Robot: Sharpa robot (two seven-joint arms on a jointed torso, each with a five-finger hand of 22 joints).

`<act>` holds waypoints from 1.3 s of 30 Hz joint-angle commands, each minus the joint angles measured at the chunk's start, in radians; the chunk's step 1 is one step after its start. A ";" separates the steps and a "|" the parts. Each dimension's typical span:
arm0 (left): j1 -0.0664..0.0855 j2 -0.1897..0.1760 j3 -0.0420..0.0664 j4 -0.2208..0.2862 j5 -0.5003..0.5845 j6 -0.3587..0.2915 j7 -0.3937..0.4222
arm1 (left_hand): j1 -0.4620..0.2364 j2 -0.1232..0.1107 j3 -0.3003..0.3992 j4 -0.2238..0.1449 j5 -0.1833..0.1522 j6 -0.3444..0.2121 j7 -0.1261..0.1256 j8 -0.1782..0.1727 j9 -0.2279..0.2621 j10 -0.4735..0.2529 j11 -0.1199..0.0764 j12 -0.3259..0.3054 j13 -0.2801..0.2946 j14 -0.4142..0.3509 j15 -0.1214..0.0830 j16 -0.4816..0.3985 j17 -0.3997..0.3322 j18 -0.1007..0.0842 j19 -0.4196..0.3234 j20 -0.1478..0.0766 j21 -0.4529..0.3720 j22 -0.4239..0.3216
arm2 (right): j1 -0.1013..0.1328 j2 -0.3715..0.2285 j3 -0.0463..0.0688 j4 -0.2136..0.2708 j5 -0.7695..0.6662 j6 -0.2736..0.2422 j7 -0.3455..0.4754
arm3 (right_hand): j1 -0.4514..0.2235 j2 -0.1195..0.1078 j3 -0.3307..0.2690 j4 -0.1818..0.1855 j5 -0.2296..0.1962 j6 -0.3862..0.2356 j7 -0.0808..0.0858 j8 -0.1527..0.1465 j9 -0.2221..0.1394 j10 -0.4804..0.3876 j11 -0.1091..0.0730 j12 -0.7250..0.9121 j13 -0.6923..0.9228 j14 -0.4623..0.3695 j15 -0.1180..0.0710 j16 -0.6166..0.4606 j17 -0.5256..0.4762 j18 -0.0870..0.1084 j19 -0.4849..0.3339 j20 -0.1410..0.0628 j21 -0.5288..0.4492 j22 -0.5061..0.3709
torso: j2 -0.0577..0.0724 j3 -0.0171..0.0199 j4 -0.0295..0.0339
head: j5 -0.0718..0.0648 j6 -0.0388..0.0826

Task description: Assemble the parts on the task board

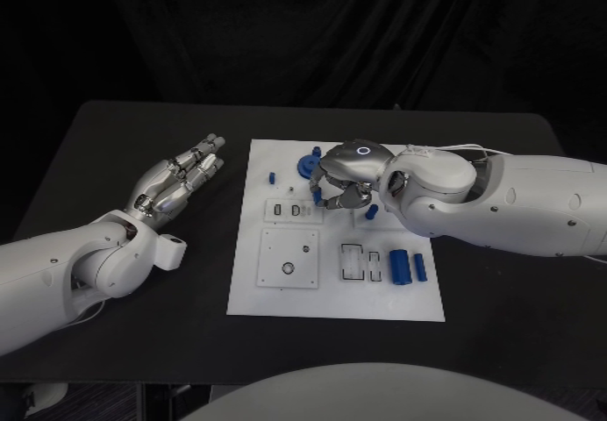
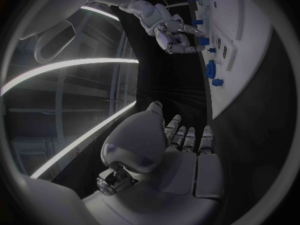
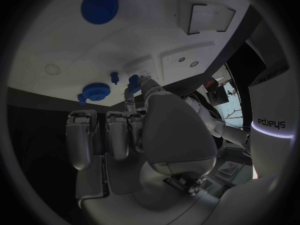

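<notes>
The white task board (image 1: 332, 294) lies mid-table. My right hand (image 1: 344, 180) hovers over its far middle with the fingers curled down, and fingertip and thumb pinch a small blue part (image 3: 134, 79) just above the plate. A blue gear (image 1: 308, 165) stands beside the hand, seen as gear (image 3: 95, 91) and gear (image 2: 211, 70) from the wrists. A blue peg (image 1: 271, 177) stands left of the gear. Another blue piece (image 1: 372, 210) sits by the hand's near side. My left hand (image 1: 183, 180) is held above the table left of the board, fingers stretched out, holding nothing.
Two blue cylinders (image 1: 409, 266) lie at the board's right side, next to slotted recesses (image 1: 360, 263). A square plate with a hole (image 1: 289, 259) sits at the near left of the board. A large blue round part (image 3: 100, 6) stands further along the board.
</notes>
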 commanded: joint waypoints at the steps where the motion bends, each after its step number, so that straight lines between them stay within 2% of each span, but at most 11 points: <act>1: 0.002 0.002 0.001 -0.001 0.005 0.012 0.155 | 0.012 -0.001 0.005 0.000 0.005 -0.003 0.005 0.004 0.001 0.001 0.008 0.001 0.000 -0.001 0.009 -0.004 -0.001 0.003 -0.001 0.008 -0.004 -0.001 | -0.004 0.002 0.001 0.001 -0.008 0.007 -0.013 | -0.011 0.001 -0.001 -0.003 -0.006 0.006 0.000 -0.005 0.037 0.104 0.007 0.003 0.263 0.104 0.005 0.003 0.263 -0.016 0.106 0.009 0.003 0.263 | 0.001 0.0000 0.0002 | -0.001 0.000; 20: 0.002 0.005 0.001 -0.009 0.005 0.015 0.153 | 0.018 -0.001 0.008 -0.001 0.012 -0.003 0.005 0.004 0.001 0.000 0.008 0.001 0.000 -0.001 0.009 -0.004 -0.001 0.002 -0.001 0.007 -0.004 -0.001 | -0.015 0.015 0.001 -0.011 -0.008 0.032 -0.012 | -0.019 0.000 -0.002 -0.004 -0.016 0.004 0.001 -0.012 0.037 0.104 0.008 0.003 0.263 0.104 0.007 0.003 0.263 -0.016 0.106 0.011 0.003 0.263 | 0.000 0.0005 0.0007 | -0.002 0.000; 26: 0.002 0.006 0.001 -0.011 0.005 0.016 0.153 | 0.019 -0.001 0.008 -0.001 0.014 -0.004 0.005 0.004 0.001 0.000 0.008 0.001 0.000 -0.001 0.009 -0.004 -0.001 0.002 -0.001 0.007 -0.004 -0.001 | -0.017 0.017 0.001 -0.017 -0.008 0.046 -0.016 | -0.025 0.000 -0.001 -0.007 -0.024 -0.011 0.005 -0.029 0.033 0.104 0.008 0.003 0.263 0.104 0.007 0.003 0.263 -0.016 0.106 0.012 0.003 0.263 | 0.001 0.0003 0.0000 | -0.001 0.000; 33: 0.002 0.008 0.001 -0.014 0.005 0.018 0.153 | 0.022 -0.001 0.010 -0.001 0.016 -0.005 0.005 0.004 0.001 0.000 0.008 0.001 0.000 -0.001 0.009 -0.004 -0.001 0.002 -0.001 0.007 -0.004 -0.001 | -0.019 0.017 0.001 -0.020 -0.008 0.063 -0.018 | -0.047 -0.002 -0.006 -0.012 -0.105 -0.039 0.013 -0.070 0.019 0.104 0.007 0.003 0.263 0.104 0.007 0.003 0.263 -0.016 0.106 0.014 0.003 0.263 | 0.000 0.0001 0.0012 | -0.003 0.000; 36: 0.002 0.009 0.001 -0.015 0.005 0.019 0.153 | 0.022 -0.001 0.010 -0.002 0.016 -0.005 0.005 0.004 0.001 0.000 0.008 0.001 0.000 -0.001 0.009 -0.004 -0.001 0.002 -0.001 0.007 -0.004 -0.001 | -0.019 0.018 0.001 -0.021 -0.008 0.068 -0.018 | -0.053 -0.003 -0.008 -0.013 -0.124 -0.047 0.014 -0.081 0.015 0.104 0.007 0.003 0.263 0.104 0.006 0.003 0.263 -0.016 0.106 0.013 0.003 0.263 | 0.000 0.0002 0.0016 | -0.003 0.000; 39: 0.002 0.008 0.001 -0.015 0.005 0.020 0.151 | 0.026 -0.001 0.012 -0.002 0.018 -0.004 0.005 0.004 0.001 0.000 0.009 0.001 0.000 -0.001 0.009 -0.004 -0.001 0.002 -0.001 0.008 -0.004 -0.001 | -0.020 0.018 0.001 -0.021 -0.008 0.073 -0.017 | -0.065 -0.006 -0.015 -0.012 -0.160 -0.075 0.017 -0.109 -0.001 0.104 0.006 0.003 0.263 0.104 0.006 0.003 0.263 -0.016 0.106 0.012 0.003 0.263 | 0.000 -0.0001 0.0009 | -0.002 0.000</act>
